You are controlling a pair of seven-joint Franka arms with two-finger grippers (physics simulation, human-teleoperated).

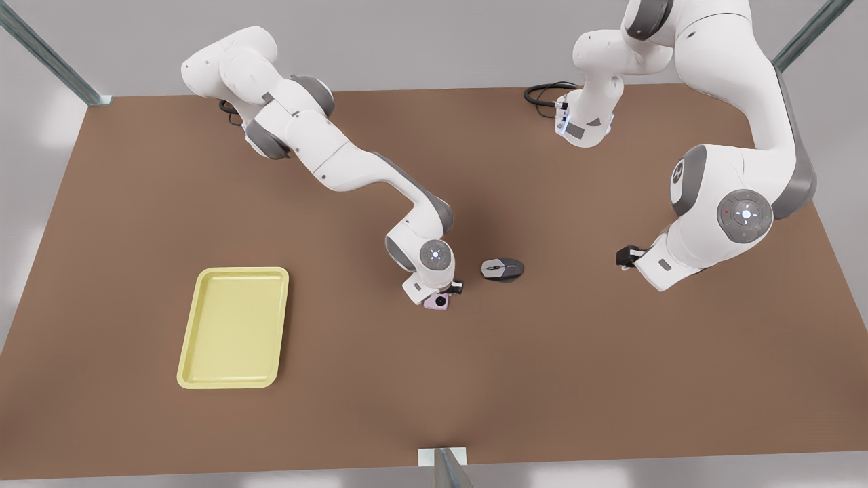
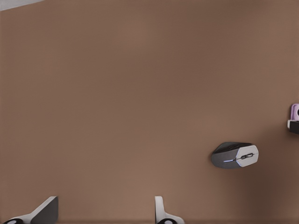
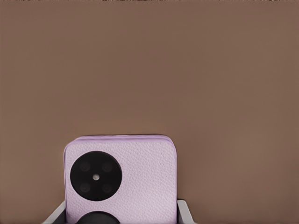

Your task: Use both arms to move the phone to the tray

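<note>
Right gripper (image 1: pixel 444 295), on the arm at the front view's left, sits low at mid-surface with the phone (image 1: pixel 437 302) between its fingers (image 3: pixel 185 212); fingers closed against the phone's two sides. Right wrist view gives the detail the front view lacks: pale pink-lilac case with a leathery grain, rounded corners, one large black round camera disc and part of a second below it. Front view shows the phone just beside a grey-and-black computer mouse (image 1: pixel 502 269), not touching it.

Left gripper (image 1: pixel 628 257), on the arm at the front view's right, hangs above bare brown surface (image 1: pixel 610 379), well apart from the mouse; fingers (image 2: pixel 161 210) spread wide, holding nothing.

Tray (image 1: pixel 234 328): pale yellow, rectangular, rounded corners, raised rim, well apart from the phone toward the front view's left.
</note>
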